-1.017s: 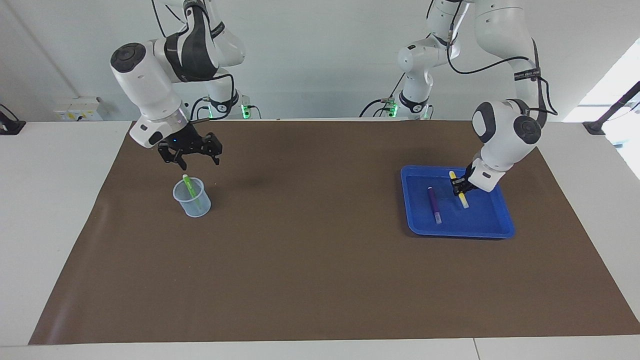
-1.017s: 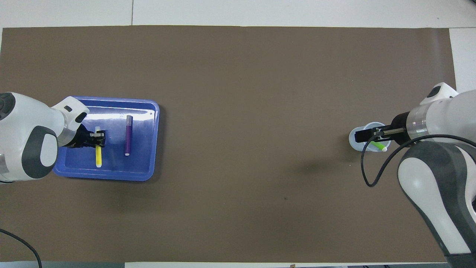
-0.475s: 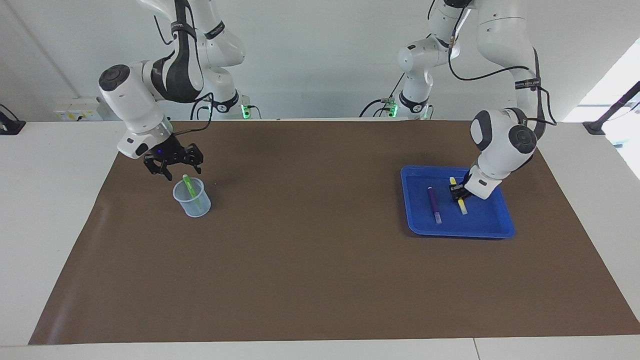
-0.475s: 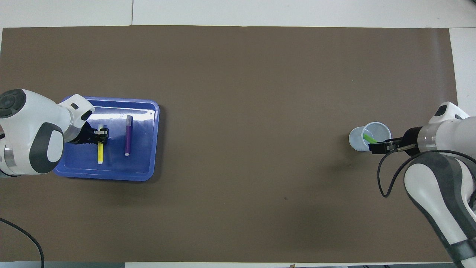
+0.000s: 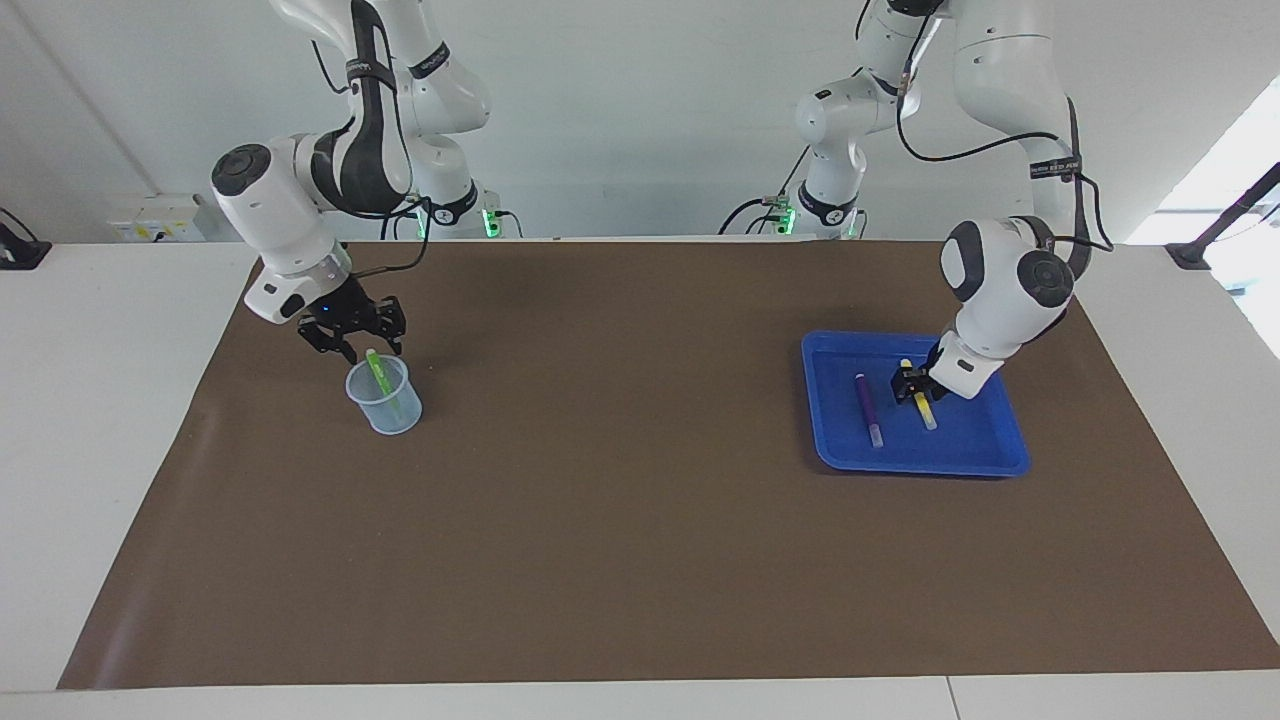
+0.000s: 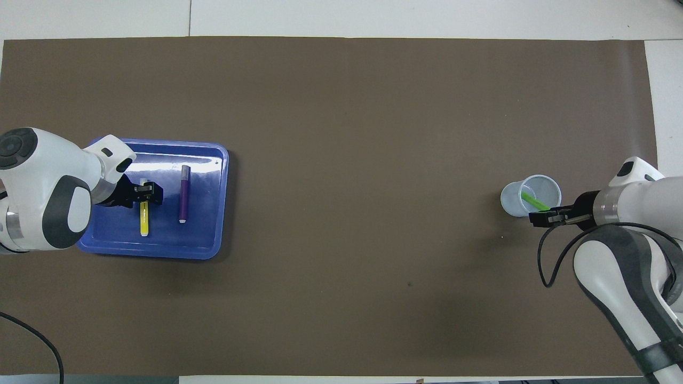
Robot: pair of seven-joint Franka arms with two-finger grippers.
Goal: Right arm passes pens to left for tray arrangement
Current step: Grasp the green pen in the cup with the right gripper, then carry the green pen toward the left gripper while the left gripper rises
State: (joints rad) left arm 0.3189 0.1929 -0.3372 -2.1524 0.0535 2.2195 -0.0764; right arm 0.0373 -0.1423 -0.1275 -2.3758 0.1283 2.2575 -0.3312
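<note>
The blue tray [image 5: 990,458] lies at the left arm's end of the table, also in the overhead view [image 6: 160,249]. A purple pen [image 5: 867,405] [image 6: 184,194] and a yellow pen [image 5: 926,412] [image 6: 143,221] lie flat in it, side by side. My left gripper [image 5: 912,385] [image 6: 145,192] is low in the tray, open astride the yellow pen. The green pen [image 5: 381,378] [image 6: 531,199] stands tilted in a translucent cup [image 5: 390,412] [image 6: 512,205]. My right gripper [image 5: 360,345] [image 6: 540,217] is open just above the cup, at the green pen's top end.
A brown mat [image 5: 620,520] covers most of the white table. The cup stands at the right arm's end of the mat, the tray at the left arm's end.
My right gripper came down to the green pen's top end at the cup. My left gripper opened over the yellow pen in the tray.
</note>
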